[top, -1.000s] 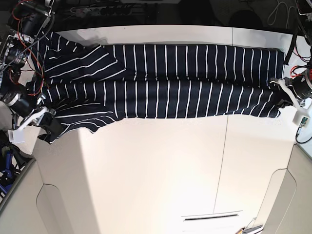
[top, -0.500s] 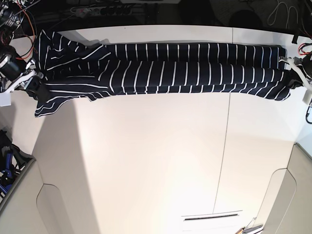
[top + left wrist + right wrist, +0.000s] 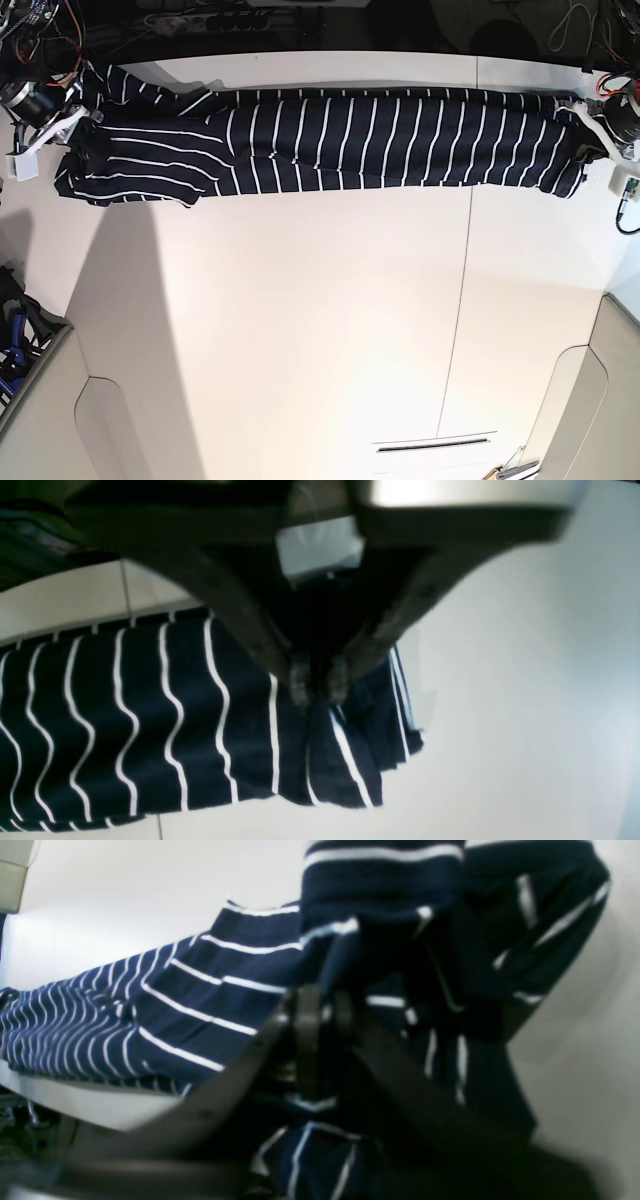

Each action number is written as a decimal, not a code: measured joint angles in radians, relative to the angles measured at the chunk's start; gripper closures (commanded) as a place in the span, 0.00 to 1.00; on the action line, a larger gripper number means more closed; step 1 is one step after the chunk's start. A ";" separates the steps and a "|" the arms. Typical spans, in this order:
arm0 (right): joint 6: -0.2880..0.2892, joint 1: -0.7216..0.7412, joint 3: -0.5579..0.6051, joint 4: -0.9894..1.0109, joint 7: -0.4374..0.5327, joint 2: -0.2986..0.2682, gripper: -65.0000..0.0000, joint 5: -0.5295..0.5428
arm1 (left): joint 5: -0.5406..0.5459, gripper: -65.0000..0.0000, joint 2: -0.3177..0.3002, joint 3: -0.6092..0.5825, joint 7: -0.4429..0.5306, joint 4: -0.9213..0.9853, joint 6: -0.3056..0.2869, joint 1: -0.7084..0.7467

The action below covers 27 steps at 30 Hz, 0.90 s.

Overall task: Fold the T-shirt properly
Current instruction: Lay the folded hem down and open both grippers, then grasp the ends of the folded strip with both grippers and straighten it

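The dark navy T-shirt point(image 3: 330, 140) with thin white stripes lies stretched in a long narrow band across the far side of the white table point(image 3: 300, 320). My left gripper point(image 3: 588, 138) is starting to open at the shirt's end at the base view's right; in the left wrist view point(image 3: 317, 687) its fingertips are at bunched fabric point(image 3: 150, 720). My right gripper point(image 3: 78, 135) is shut on the shirt's other end, where a sleeve bunches; in the right wrist view point(image 3: 320, 1010) it pinches folded cloth point(image 3: 210, 990).
Cables and electronics point(image 3: 30, 30) crowd the far left corner. A blue object point(image 3: 12, 345) sits at the left edge. A seam point(image 3: 460, 300) runs down the table. A dark slot point(image 3: 430, 447) lies near the front edge.
Both grippers have carried the shirt's ends toward the far edge of the table. The lower half has folded up, so the shirt is now a narrower band.
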<state>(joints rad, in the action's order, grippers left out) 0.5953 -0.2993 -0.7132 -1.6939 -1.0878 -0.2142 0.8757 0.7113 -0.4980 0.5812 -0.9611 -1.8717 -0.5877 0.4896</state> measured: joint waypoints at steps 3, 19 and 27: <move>0.000 0.000 0.000 0.004 0.001 -0.001 0.49 -0.005 | 0.000 0.65 0.020 0.000 0.000 0.000 0.000 0.000; 0.000 0.000 -0.226 -0.035 -0.005 -0.002 0.48 0.078 | 0.109 0.41 0.022 0.221 -0.030 0.001 0.042 0.000; -0.001 0.011 -0.209 -0.094 0.001 0.001 1.00 0.123 | 0.104 0.35 0.047 0.232 -0.009 0.003 0.044 -0.002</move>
<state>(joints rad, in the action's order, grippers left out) 0.5945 -0.2878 -0.9222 -1.7878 -1.0866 -0.2134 0.9985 0.8154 -0.4511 0.8131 -0.9699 -1.8687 -0.5434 0.4873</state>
